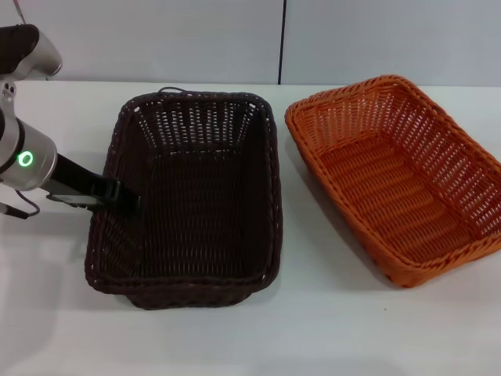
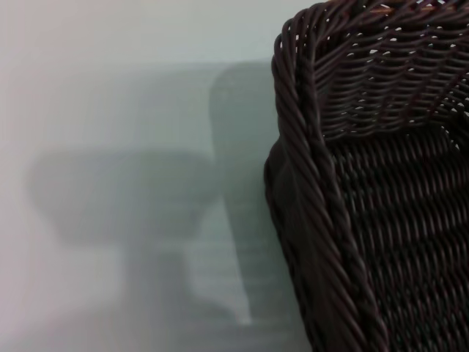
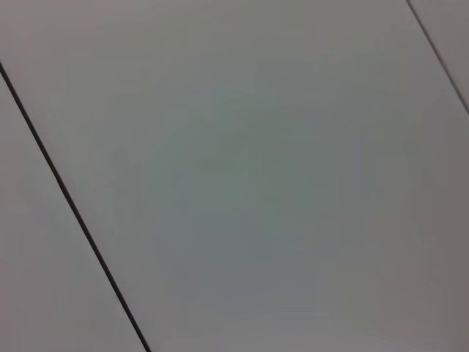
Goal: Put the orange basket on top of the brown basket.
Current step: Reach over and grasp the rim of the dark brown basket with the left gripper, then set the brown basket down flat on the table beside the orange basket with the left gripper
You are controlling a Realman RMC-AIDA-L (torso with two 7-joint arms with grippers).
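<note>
The brown basket [image 1: 192, 196] stands upright in the middle of the white table in the head view. The orange basket [image 1: 395, 176] stands upright to its right, a small gap apart, turned at a slight angle. My left gripper [image 1: 121, 194] reaches in from the left and is at the brown basket's left rim, about halfway along that side. The left wrist view shows a corner of the brown basket [image 2: 366, 183] very close up, with the gripper's shadow on the table beside it. My right gripper is out of view.
The white table [image 1: 250, 337] spreads around both baskets. A pale panelled wall [image 1: 235, 39] runs behind it. The right wrist view shows only grey panels with dark seams [image 3: 73, 213].
</note>
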